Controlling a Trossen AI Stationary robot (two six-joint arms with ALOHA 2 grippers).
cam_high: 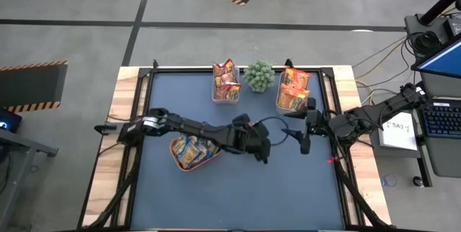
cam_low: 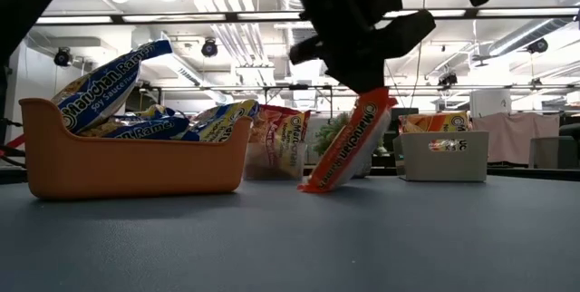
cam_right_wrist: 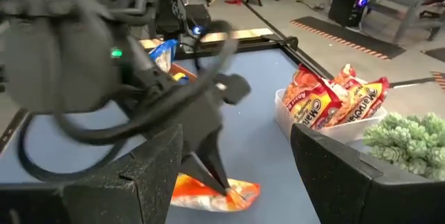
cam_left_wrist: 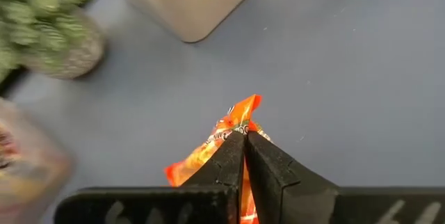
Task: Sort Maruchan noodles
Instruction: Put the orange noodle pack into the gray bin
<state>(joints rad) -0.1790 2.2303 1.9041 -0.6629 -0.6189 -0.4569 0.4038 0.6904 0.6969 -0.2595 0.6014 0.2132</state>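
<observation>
Pinched tight, the jaws of the left gripper (cam_left_wrist: pixel 243 156) hold the top edge of an orange noodle packet (cam_low: pixel 349 142), which hangs tilted with its lower corner on or just above the dark table (cam_high: pixel 238 196), out in the middle between the orange tray (cam_low: pixel 136 160) and the two tubs at the far edge. The right gripper (cam_right_wrist: pixel 236 175) has its jaws spread wide and holds nothing; it faces the hanging packet from close by.

Around it, the orange tray sits near the left arm with the unsorted packets (cam_high: pixel 191 150), yellow and blue ones among them. At the far edge a clear tub (cam_high: pixel 226 82) holds red-orange packets, a white tub (cam_high: pixel 293 91) holds orange ones, and a small green plant (cam_high: pixel 259 76) stands between them.

The step in hand looks like carrying one picked packet from the tray toward its tub, possibly with a handover to the right arm. Since the packet is orange, the white tub on the right seems the likely target. Next the packet needs to be set down on the table in the middle, near the right gripper, and released there.
</observation>
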